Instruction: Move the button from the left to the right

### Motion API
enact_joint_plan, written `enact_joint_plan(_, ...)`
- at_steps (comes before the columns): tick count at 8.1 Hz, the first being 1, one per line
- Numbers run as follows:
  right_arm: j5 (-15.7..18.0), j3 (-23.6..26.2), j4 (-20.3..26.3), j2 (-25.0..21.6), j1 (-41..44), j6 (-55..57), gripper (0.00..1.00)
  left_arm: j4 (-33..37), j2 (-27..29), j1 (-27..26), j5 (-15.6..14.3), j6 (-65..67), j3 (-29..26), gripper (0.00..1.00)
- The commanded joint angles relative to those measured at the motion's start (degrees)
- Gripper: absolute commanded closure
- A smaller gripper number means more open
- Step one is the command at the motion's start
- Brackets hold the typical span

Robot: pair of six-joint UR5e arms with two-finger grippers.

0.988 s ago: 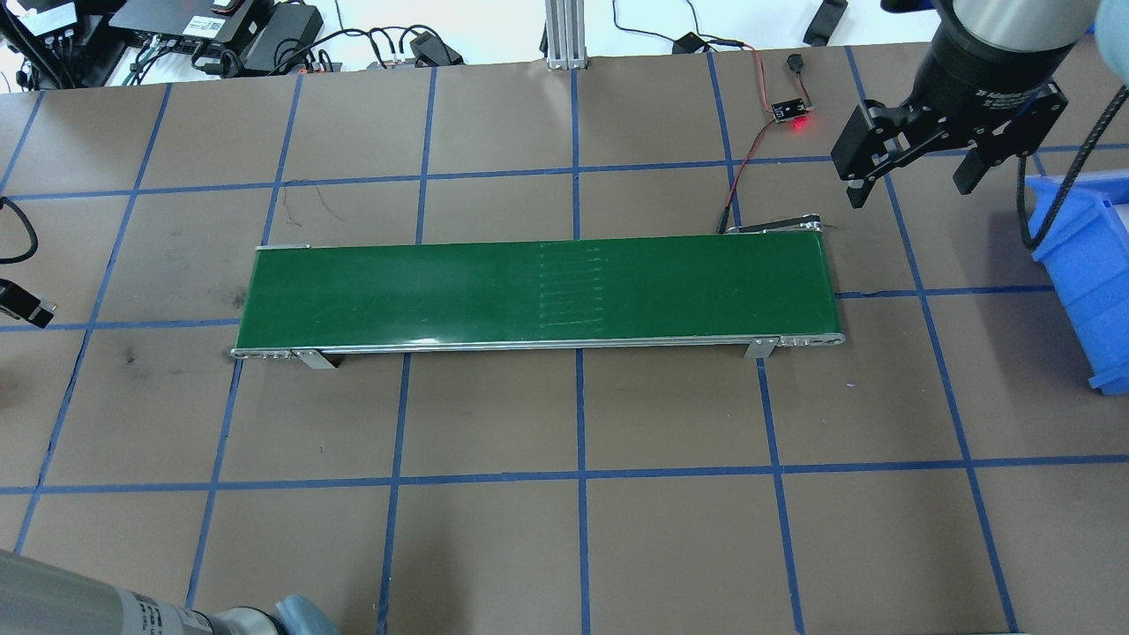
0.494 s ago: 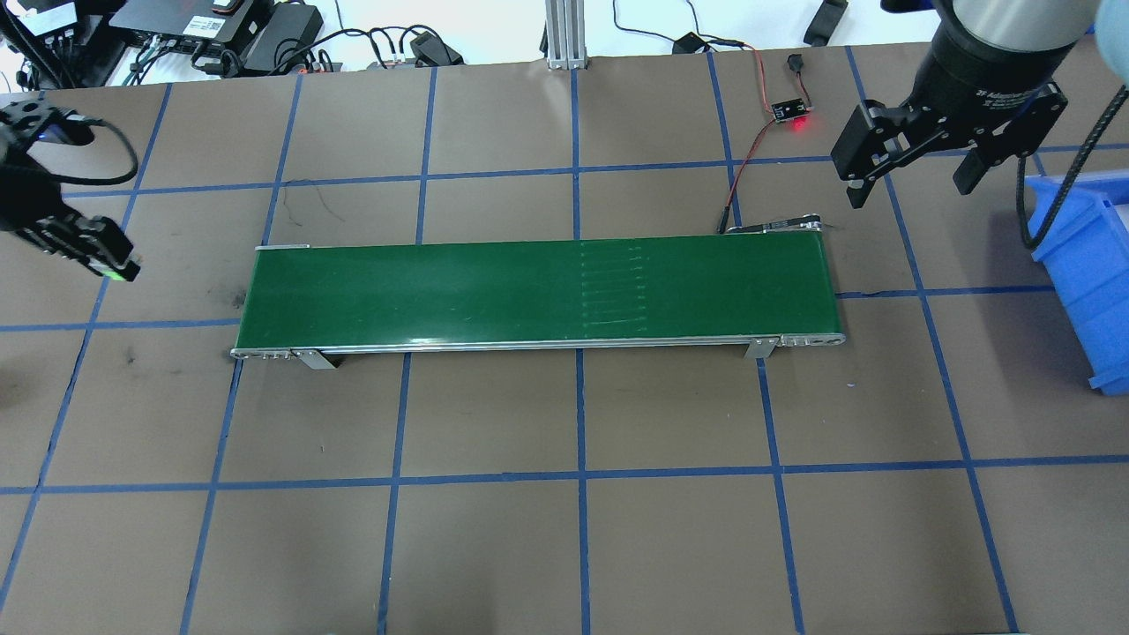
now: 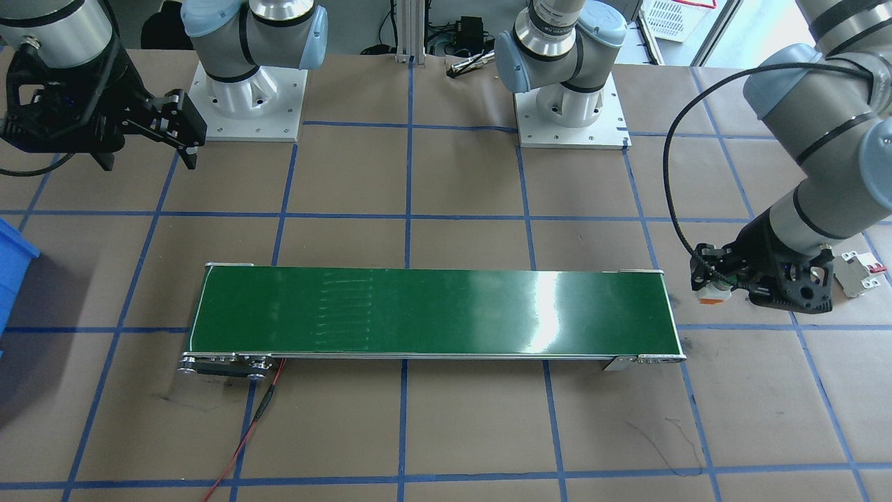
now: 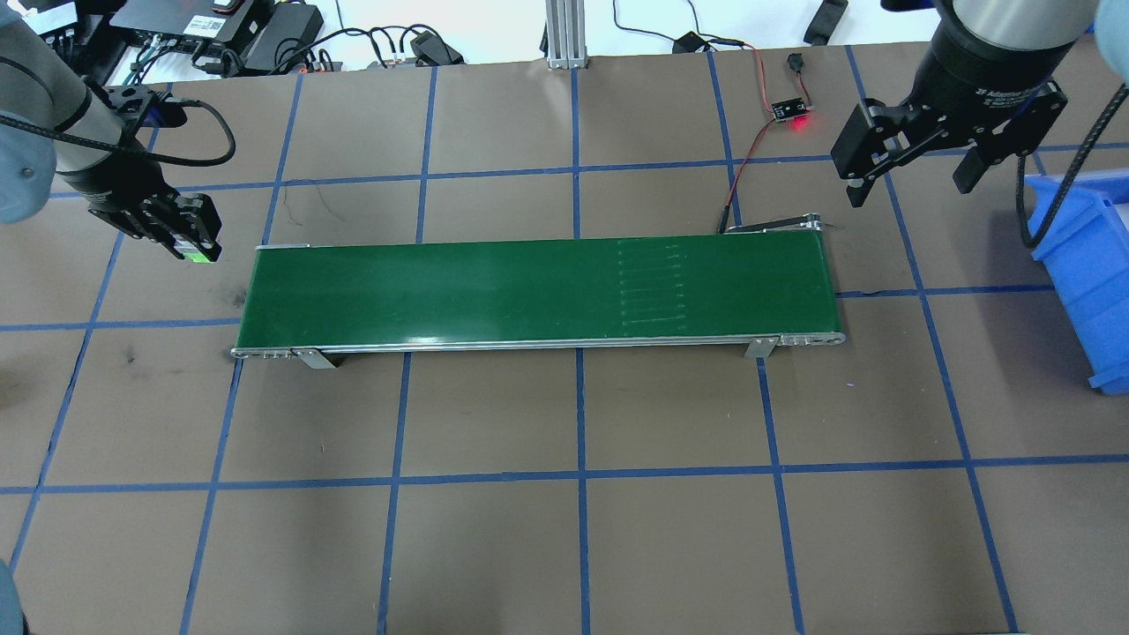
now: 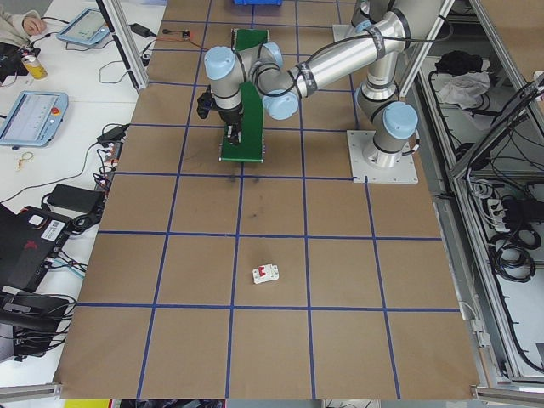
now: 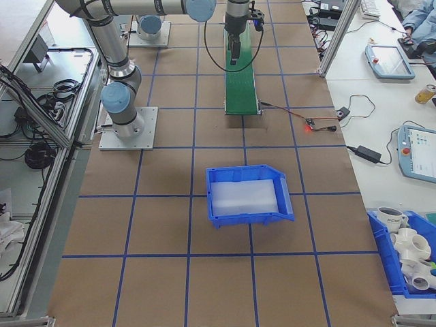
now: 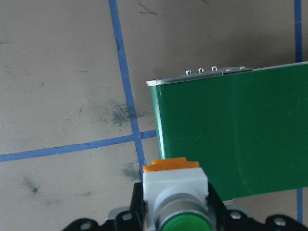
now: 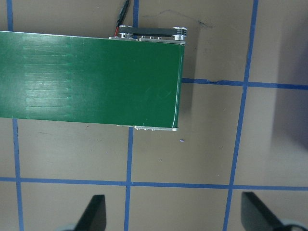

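Table: brown paper (image 4: 494, 547) with blue tape grid, green belt (image 4: 529, 291) across the middle.
Left gripper (image 3: 712, 289): fingers clenched on the button (image 7: 175, 192), held just off the belt's near end.
Right gripper (image 4: 908, 181): fingers spread wide, holding nothing.
Blue bin (image 6: 248, 194): beside the right fingers, contents unclear.

my left gripper (image 4: 196, 250): clamped on the button (image 7: 176, 192), raised, far-left of the table | my right gripper (image 4: 910, 169): fingers spread wide, nothing between them, raised at far right
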State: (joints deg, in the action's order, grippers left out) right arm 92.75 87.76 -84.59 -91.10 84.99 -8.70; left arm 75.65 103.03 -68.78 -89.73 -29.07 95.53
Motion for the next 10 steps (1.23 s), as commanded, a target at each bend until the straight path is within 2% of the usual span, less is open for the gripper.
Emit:
enact_joint_plan(1, 0.1, 0.0, 0.0, 0.0, 0.0, 0.0, 0.0, -2.0, 4.0, -2.1, 0.3, 0.6, 0.1, 1.0)
enact_joint_plan(7, 0.1, 0.0, 0.0, 0.1, 0.0, 0.0, 0.0, -5.7, 6.1, -2.8, 0.1, 1.4, 5.0, 1.0)
enact_joint_plan(8, 0.1, 0.0, 0.0, 0.0, 0.0, 0.0, 0.0, -5.7, 6.1, -2.8, 0.2, 4.0, 5.1, 0.86)
enact_joint_plan(9, 0.0, 0.0, 0.0, 0.0, 0.0, 0.0, 0.0, -5.7, 6.0, -3.4, 0.3, 5.9, 5.0, 0.61)
enact_joint_plan(10, 0.1, 0.0, 0.0, 0.0, 0.0, 0.0, 0.0, -5.3, 4.6, -5.1, -0.1, 6.6, 5.0, 0.01)
